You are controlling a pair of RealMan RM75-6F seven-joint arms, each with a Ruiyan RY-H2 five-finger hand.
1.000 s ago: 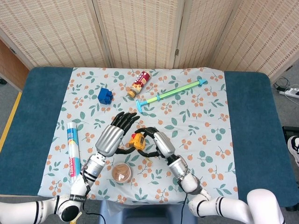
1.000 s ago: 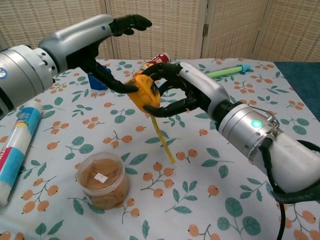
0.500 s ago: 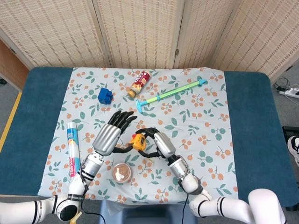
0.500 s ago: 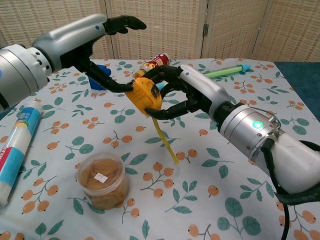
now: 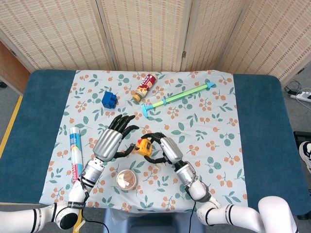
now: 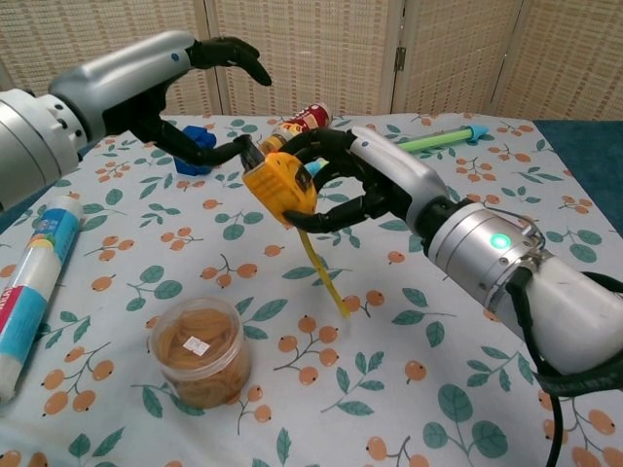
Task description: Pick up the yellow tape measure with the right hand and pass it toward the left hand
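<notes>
My right hand (image 5: 163,147) (image 6: 355,185) grips the yellow tape measure (image 5: 143,146) (image 6: 278,188) above the middle of the floral cloth. A strip of yellow tape (image 6: 324,274) hangs down from the case. My left hand (image 5: 112,140) (image 6: 185,92) hovers just left of it, fingers spread and holding nothing. In the chest view its thumb (image 6: 226,152) reaches the top-left corner of the case.
A clear tub of brown contents (image 5: 126,179) (image 6: 200,351) stands below the hands. A white tube (image 5: 76,152) (image 6: 29,275) lies at the left. Farther back are a blue block (image 5: 109,99), a small bottle (image 5: 145,87) and a green-and-blue stick (image 5: 178,96).
My left hand has drawn back to the left, and its thumb has moved to the edge of the tape measure. The right hand still holds the tape measure in nearly the same place.
</notes>
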